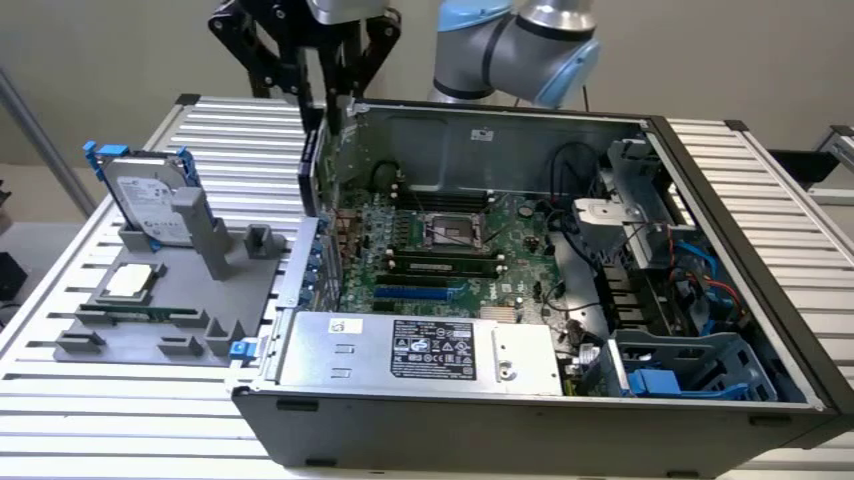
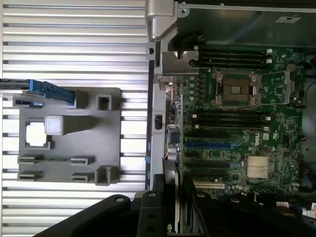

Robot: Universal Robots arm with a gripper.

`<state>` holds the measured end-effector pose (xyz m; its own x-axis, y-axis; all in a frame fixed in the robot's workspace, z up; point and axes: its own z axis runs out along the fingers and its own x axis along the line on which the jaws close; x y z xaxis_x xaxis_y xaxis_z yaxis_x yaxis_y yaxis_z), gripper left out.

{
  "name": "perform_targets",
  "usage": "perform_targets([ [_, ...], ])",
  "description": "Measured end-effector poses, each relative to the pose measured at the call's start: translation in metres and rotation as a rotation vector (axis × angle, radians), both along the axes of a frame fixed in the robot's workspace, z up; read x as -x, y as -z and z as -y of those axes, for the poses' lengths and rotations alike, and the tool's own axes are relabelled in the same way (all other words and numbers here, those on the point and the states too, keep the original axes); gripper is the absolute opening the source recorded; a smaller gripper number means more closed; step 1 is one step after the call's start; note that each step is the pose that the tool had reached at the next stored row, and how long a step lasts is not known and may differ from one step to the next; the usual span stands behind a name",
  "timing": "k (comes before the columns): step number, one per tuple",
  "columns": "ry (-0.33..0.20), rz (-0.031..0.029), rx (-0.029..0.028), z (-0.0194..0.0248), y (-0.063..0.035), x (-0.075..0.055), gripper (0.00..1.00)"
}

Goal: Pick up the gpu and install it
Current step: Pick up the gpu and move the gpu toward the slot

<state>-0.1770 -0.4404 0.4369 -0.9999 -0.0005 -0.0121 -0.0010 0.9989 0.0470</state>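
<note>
The gpu [image 1: 311, 165] hangs edge-on as a thin dark card at the open computer case's [image 1: 747, 300] wall on the exterior view's left, just above the rear edge of the green motherboard [image 1: 441, 250]. My gripper [image 1: 320, 95] is directly above it, black fingers shut on the card's upper edge. In the wrist view the gripper [image 2: 173, 207] clamps the card, whose silver end bracket [image 2: 173, 61] stands out at the far end beside the motherboard [image 2: 237, 128]. The blue expansion slot [image 2: 210, 145] lies close to the card.
A grey holder [image 1: 174, 330] on the slatted table [image 1: 80, 410] carries a silver hard drive with blue rails [image 1: 147, 205] and a small square silver chip [image 1: 130, 282]. Inside the case sit the power supply [image 1: 414, 350], cables and a blue drive cage [image 1: 681, 365].
</note>
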Motion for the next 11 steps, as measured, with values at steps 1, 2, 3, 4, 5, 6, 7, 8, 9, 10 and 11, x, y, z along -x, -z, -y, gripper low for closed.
perform_targets([
  [1, 0.000, -0.0001, 0.0000, 0.0000, 0.0000, -0.005, 0.00],
  [2, 0.000, -0.0001, 0.0001, 0.0000, 0.0000, -0.009, 0.00],
  [3, 0.000, -0.0001, 0.0000, 0.0000, 0.0003, -0.014, 0.00],
  [4, 0.000, -0.0001, 0.0002, 0.0000, 0.0006, -0.018, 0.00],
  [5, 0.000, -0.0001, 0.0003, 0.0000, 0.0011, -0.023, 0.00],
  [6, 0.000, 0.0000, 0.0007, 0.0000, 0.0021, -0.027, 0.00],
  [7, 0.000, -0.0001, 0.0017, 0.0000, 0.0033, -0.032, 0.00],
  [8, 0.000, -0.0001, 0.0027, 0.0000, 0.0044, -0.036, 0.00],
  [9, 0.000, -0.0001, 0.0038, 0.0000, 0.0057, -0.041, 0.00],
  [10, 0.000, -0.0001, 0.0047, 0.0000, 0.0069, -0.046, 0.00],
  [11, 0.000, -0.0001, 0.0056, 0.0000, 0.0082, -0.050, 0.00],
])
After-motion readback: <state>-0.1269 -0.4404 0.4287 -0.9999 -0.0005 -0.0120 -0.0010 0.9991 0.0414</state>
